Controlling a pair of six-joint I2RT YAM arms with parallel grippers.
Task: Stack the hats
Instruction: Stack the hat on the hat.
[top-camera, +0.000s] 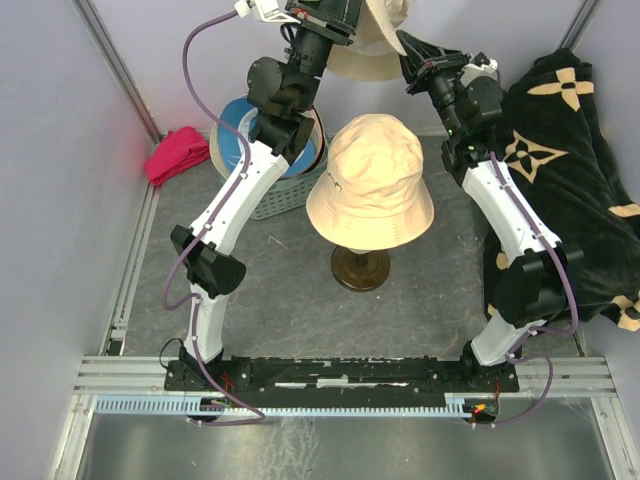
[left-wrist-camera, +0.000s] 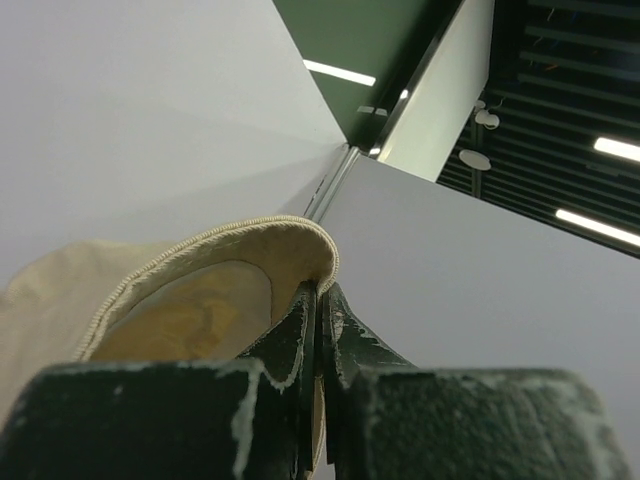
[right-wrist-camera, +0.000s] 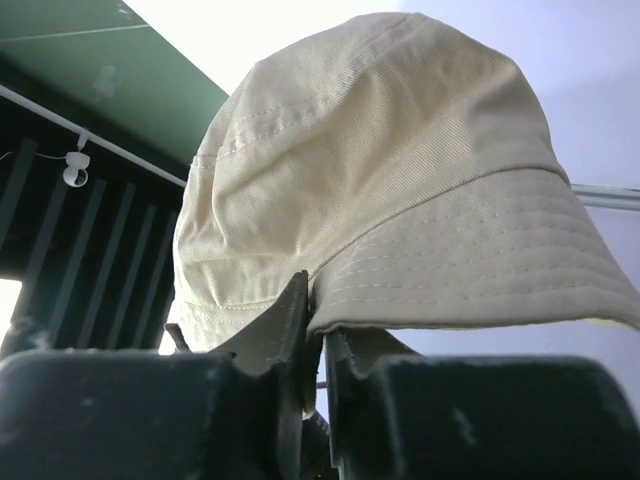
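The left gripper (left-wrist-camera: 320, 295) is pinched tight on the corded edge of a cream hat (right-wrist-camera: 380, 180), its dark, scuffed jaws nearly meeting over the brim. The right gripper (right-wrist-camera: 315, 300) is closed just as narrowly on the stitched brim of the same hat, whose twill crown domes above it. Seen from above, the hat hangs between both grippers at twelve o'clock, raised off the grey table (top-camera: 280, 300). At the centre, a soft, round-brimmed peach hat (top-camera: 370, 180) sits on a stand (top-camera: 361, 268) with a round wooden foot. At ten o'clock from the stand, a mesh basket (top-camera: 280, 198) holds what looks like a blue hat (top-camera: 232, 125), largely hidden. A magenta cloth (top-camera: 178, 153) lies crumpled at nine o'clock. A plush black cloth (top-camera: 570, 160) with beige flowers is heaped at three o'clock.
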